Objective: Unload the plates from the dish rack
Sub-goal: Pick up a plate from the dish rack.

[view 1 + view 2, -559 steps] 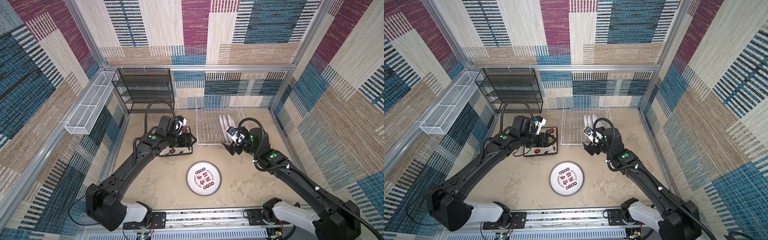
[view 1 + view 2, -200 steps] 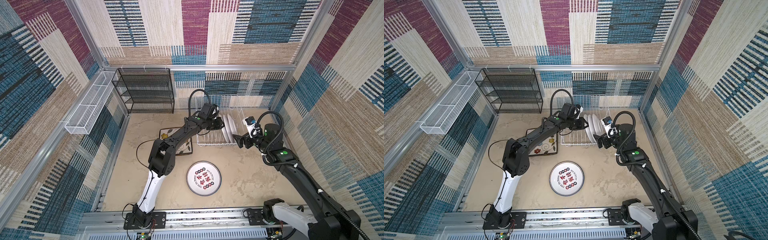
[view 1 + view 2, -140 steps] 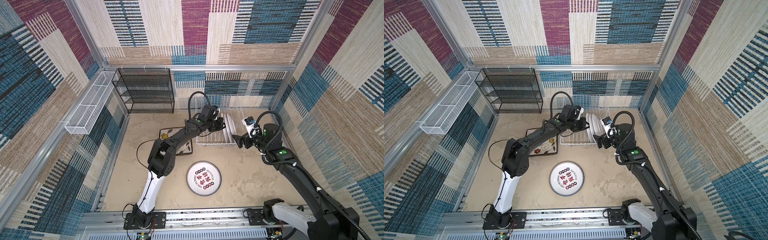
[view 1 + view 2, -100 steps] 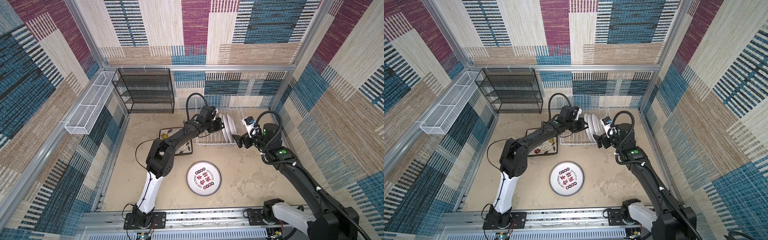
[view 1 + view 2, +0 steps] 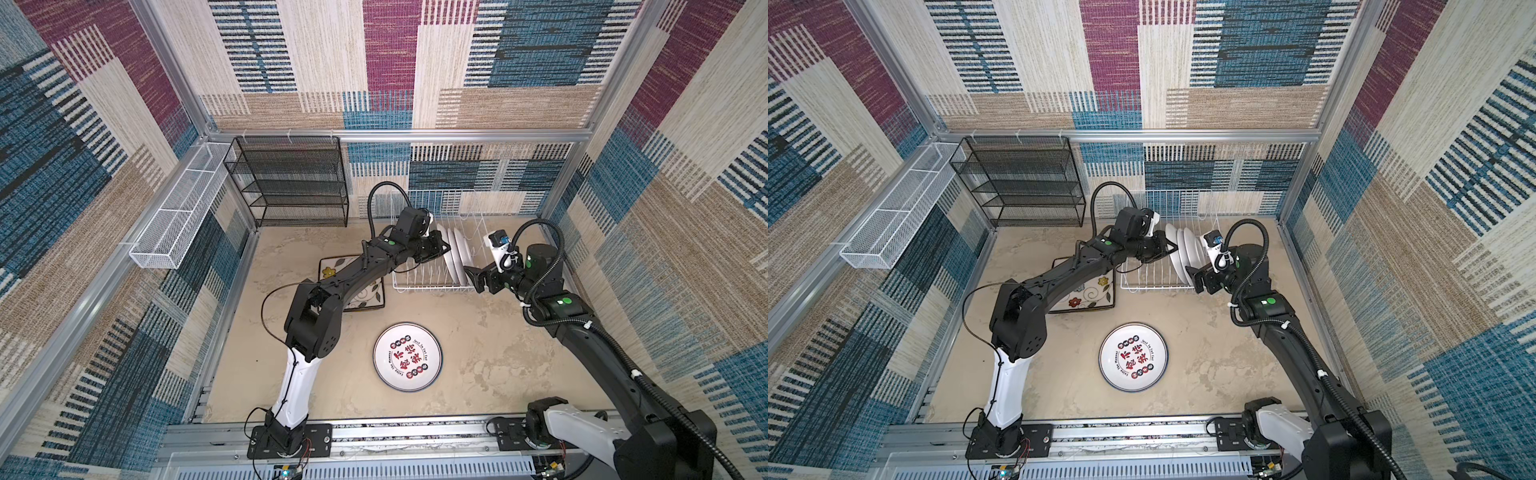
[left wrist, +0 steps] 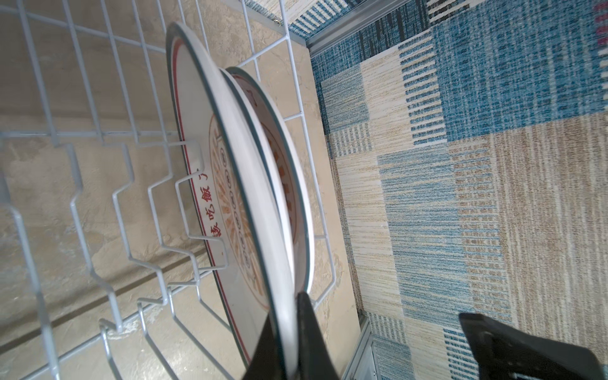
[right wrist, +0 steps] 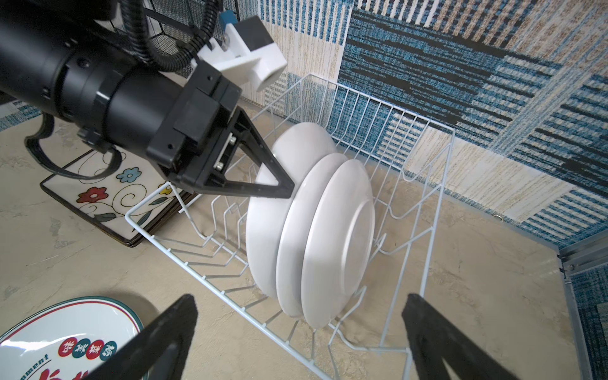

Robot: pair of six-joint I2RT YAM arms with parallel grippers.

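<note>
The white wire dish rack (image 5: 432, 286) (image 5: 1154, 286) stands at the back of the table in both top views. Three round plates (image 5: 457, 257) (image 7: 339, 240) stand upright in it, white backs toward my right wrist camera. My left gripper (image 5: 442, 249) (image 7: 286, 190) (image 6: 286, 329) is shut on the rim of the leftmost plate (image 6: 243, 184) (image 7: 266, 214), which shows an orange sunburst face. My right gripper (image 5: 473, 278) (image 7: 299, 304) is open just in front of the rack's right end, holding nothing.
Square flowered plates (image 5: 365, 297) (image 7: 108, 194) lie stacked left of the rack. A round plate (image 5: 407, 357) with red characters lies flat mid-table. A black mesh shelf (image 5: 291, 183) stands at the back left, and a white mesh basket (image 5: 178, 216) hangs on the left wall.
My left arm came over from the square plates to the rack, and its jaws have closed on the leftmost plate's rim. The right arm has shifted a little back and to the right, and its hand has turned.
</note>
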